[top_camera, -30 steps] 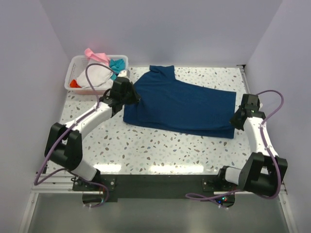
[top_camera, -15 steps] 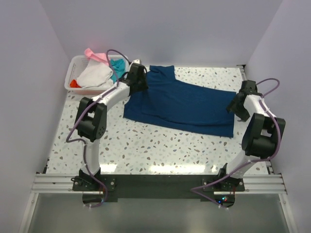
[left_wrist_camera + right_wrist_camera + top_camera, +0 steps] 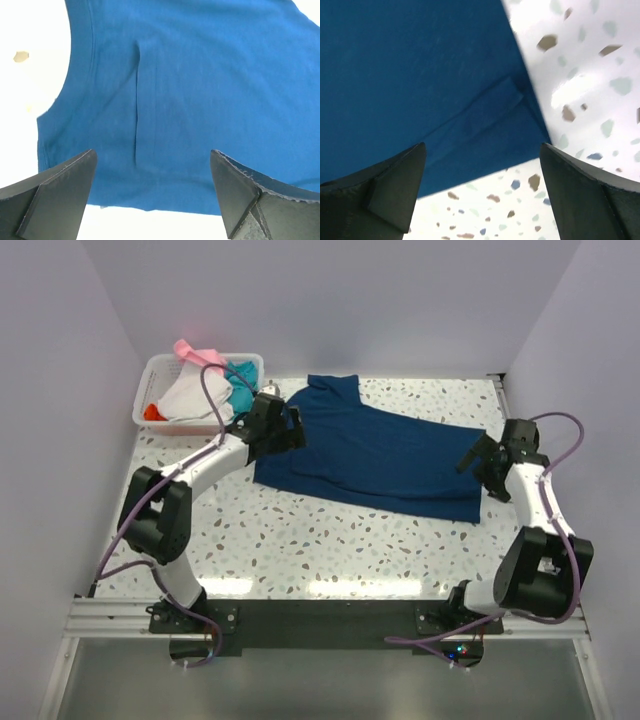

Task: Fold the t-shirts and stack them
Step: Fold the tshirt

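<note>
While the navy tee (image 3: 370, 455) lies flat on the table (image 3: 330, 540), running from the centre out toward 3 o'clock, neither arm has hold of it. The left gripper (image 3: 295, 430) hangs over the tee's 9 o'clock end with its fingers spread wide and nothing between them. The right gripper (image 3: 470, 458) hangs over the 3 o'clock end, jaws likewise apart and empty.

The step in hand looks like folding this first tee. Layered cloth at the 3 o'clock end suggests one fold is made, but the shape is long and uneven. Next, each gripper would need to drop to its end, pinch both layers at the edge and carry one end over the other.

Count: one tee on the table, and four in the one basket (image 3: 160, 375) at 10 o'clock: a white tee (image 3: 195, 395), teal tee (image 3: 240, 373), pink tee (image 3: 195, 352) and orange-red tee (image 3: 150, 412). Nothing is stacked yet.
</note>
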You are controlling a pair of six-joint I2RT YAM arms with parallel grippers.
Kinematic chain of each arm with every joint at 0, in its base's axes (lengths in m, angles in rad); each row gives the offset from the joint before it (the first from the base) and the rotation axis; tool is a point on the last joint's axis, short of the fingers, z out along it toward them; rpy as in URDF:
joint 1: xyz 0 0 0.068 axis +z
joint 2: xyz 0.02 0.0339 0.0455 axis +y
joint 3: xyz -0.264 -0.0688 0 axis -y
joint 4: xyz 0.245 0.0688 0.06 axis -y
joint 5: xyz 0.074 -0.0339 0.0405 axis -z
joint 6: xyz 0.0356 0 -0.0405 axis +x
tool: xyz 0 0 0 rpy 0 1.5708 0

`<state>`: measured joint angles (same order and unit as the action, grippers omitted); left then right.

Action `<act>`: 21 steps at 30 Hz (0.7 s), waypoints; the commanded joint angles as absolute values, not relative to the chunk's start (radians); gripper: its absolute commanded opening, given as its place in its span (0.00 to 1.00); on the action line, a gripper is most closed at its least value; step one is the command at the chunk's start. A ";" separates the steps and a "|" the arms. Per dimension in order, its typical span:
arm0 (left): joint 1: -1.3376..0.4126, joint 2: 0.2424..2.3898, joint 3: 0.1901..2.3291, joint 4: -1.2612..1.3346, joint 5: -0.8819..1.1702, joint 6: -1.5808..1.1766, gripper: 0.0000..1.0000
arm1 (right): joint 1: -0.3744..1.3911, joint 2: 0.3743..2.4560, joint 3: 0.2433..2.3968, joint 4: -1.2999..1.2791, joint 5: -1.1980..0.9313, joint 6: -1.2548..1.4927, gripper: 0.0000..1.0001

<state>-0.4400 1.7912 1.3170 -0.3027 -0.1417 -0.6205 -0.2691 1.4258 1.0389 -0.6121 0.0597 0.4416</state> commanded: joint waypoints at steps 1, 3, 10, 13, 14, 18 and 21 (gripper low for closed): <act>-0.443 1.743 1.215 -0.206 -0.092 -0.659 1.00 | -0.259 1.359 0.959 -0.554 -0.099 0.419 0.99; -0.443 1.770 1.207 -0.210 -0.065 -0.670 1.00 | -0.252 1.367 0.928 -0.519 -0.138 0.431 0.99; -0.439 1.807 1.161 -0.206 -0.071 -0.698 1.00 | -0.157 1.474 0.931 -0.439 -0.205 0.459 0.99; -0.433 1.821 1.143 -0.202 -0.074 -0.699 1.00 | -0.129 1.529 0.953 -0.419 -0.189 0.480 0.99; -0.431 1.831 1.141 -0.213 -0.080 -0.701 1.00 | -0.127 1.542 0.957 -0.404 -0.180 0.482 0.99; -0.423 1.850 1.124 -0.227 -0.084 -0.706 1.00 | -0.130 1.664 1.049 -0.417 -0.112 0.465 0.99; -0.419 1.842 1.105 -0.242 -0.103 -0.707 1.00 | -0.132 1.736 1.118 -0.430 -0.081 0.463 0.99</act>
<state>-0.4316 1.8404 1.1320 -0.2470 -0.0765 -0.6952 -0.1257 1.6939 1.0290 -0.4553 -0.1326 0.4599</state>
